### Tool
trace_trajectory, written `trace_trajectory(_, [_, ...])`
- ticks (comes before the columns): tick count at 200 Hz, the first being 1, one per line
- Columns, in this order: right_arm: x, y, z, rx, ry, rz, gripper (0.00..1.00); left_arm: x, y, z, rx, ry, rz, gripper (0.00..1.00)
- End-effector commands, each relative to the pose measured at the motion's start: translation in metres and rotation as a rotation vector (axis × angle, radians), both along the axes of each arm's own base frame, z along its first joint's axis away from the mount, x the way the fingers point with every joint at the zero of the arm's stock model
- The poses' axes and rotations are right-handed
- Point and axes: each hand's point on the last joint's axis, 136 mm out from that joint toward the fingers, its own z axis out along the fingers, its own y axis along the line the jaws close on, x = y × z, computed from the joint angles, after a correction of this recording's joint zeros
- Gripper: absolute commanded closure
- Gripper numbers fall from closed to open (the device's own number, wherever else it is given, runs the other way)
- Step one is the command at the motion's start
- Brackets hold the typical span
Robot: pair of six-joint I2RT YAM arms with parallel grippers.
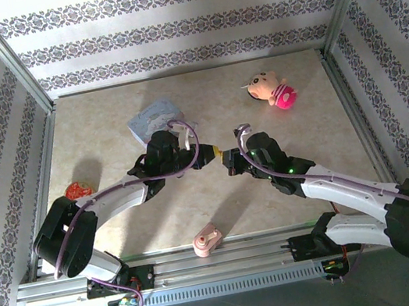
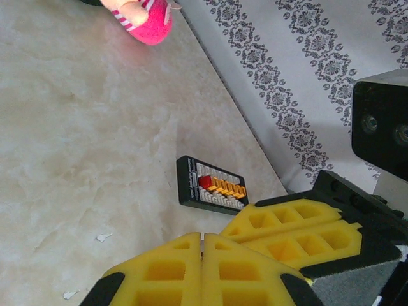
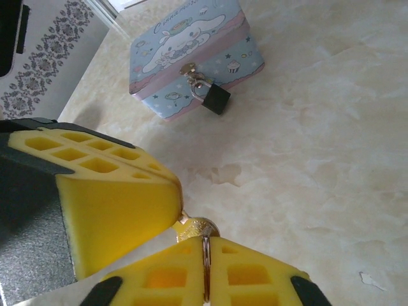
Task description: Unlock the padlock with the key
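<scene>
The padlock (image 3: pixel 215 99), a small black block with a silvery shackle, hangs on the clasp of the blue cartoon tin (image 3: pixel 191 51), which lies flat on the table. The gold key (image 3: pixel 197 227) is held above the table between both grippers. My right gripper (image 3: pixel 205 241) is shut on the key's ring and head. My left gripper (image 2: pixel 203 237) is shut, and the key's blade runs into the tip of its yellow fingers (image 3: pixel 121 204). In the top view the two grippers (image 1: pixel 211 154) (image 1: pixel 227 161) meet tip to tip at mid-table, just to the near right of the tin (image 1: pixel 153 120).
A pink doll (image 1: pixel 273 89) lies at the back right. A black counter with orange beads (image 2: pixel 211 185) lies near the right wall. A pink lump (image 1: pixel 206 240) sits at the front edge and a red thing (image 1: pixel 78 189) at the left edge.
</scene>
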Motion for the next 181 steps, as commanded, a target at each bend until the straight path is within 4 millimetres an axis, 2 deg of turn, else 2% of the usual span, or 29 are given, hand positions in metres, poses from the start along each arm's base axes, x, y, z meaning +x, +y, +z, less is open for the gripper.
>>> trace_trajectory(1, [0.0, -0.015, 0.01, -0.048, -0.05, -0.051, 0.85, 0.004, 0.007, 0.018, 0.013, -0.05, 0.054, 1.0])
trace_trajectory(31, [-0.005, -0.03, 0.018, -0.068, -0.095, -0.083, 0.8, 0.004, 0.017, 0.022, 0.072, -0.042, 0.091, 1.0])
trace_trajectory(50, [-0.01, -0.032, 0.027, -0.073, -0.14, -0.06, 0.79, 0.003, 0.02, 0.022, 0.094, -0.02, 0.102, 1.0])
trace_trajectory(81, [-0.023, -0.012, 0.04, -0.143, -0.252, 0.068, 0.75, -0.001, 0.024, 0.027, 0.101, 0.025, 0.111, 1.0])
trace_trajectory(111, [-0.026, 0.009, 0.041, -0.299, -0.379, 0.137, 0.7, -0.004, 0.027, 0.032, 0.107, 0.039, 0.108, 1.0])
trace_trajectory(145, [-0.018, 0.032, 0.03, -0.409, -0.422, 0.196, 0.69, -0.007, 0.029, 0.034, 0.099, 0.054, 0.101, 1.0])
trace_trajectory(181, [-0.009, 0.044, 0.027, -0.528, -0.48, 0.187, 0.67, -0.011, 0.031, 0.034, 0.107, 0.069, 0.091, 1.0])
